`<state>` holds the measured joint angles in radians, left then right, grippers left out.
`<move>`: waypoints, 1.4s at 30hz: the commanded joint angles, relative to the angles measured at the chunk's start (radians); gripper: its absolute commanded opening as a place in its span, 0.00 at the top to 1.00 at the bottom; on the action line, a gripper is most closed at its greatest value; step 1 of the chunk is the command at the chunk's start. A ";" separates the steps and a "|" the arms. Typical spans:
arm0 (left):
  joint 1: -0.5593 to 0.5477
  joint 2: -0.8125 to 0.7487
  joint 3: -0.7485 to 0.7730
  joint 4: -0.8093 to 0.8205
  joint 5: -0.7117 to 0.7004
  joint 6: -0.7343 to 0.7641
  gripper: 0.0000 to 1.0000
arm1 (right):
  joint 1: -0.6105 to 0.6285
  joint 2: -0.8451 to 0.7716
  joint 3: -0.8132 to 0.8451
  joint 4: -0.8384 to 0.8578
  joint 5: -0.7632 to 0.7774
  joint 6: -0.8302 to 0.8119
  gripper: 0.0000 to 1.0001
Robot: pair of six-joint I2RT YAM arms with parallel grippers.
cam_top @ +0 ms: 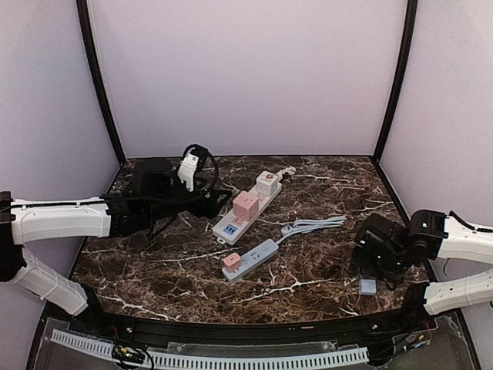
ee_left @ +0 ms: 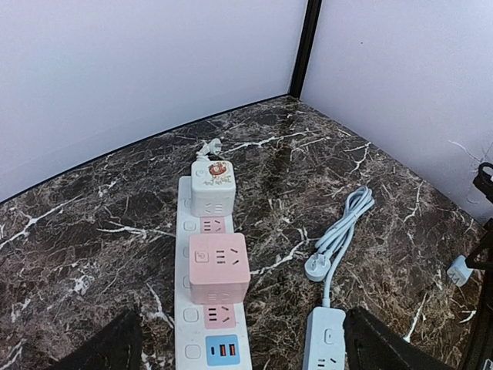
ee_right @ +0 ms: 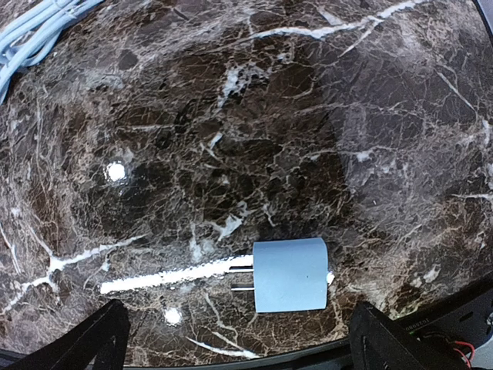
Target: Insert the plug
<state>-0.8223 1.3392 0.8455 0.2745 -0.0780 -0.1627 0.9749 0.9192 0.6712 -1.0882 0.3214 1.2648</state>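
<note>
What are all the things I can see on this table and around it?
table: one, dark marble with white veins, booth floor
long power strip: one, white with pink sockets, centre
cube adapters: two, white and pink, plugged into the long power strip
short power strip: one, pale blue-grey, nearer the arms, pink block on its end
cable: one, pale, bundled, right of the strips
small plug: one, light blue, lying flat, near right edge
arms: two, white and black, left, right
left fingers: black, open, left of the long power strip, pointing towards it
right fingers: black, open, above the small plug
</note>
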 commanded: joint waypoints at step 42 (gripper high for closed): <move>-0.012 -0.010 -0.096 0.028 0.035 -0.062 0.11 | -0.155 0.203 -0.121 0.365 -0.395 -0.110 0.35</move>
<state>-0.8295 1.3579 0.7818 0.2974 -0.0357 -0.2321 0.7834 1.0840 0.5495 -0.7700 -0.0723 1.1408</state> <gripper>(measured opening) 0.892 0.716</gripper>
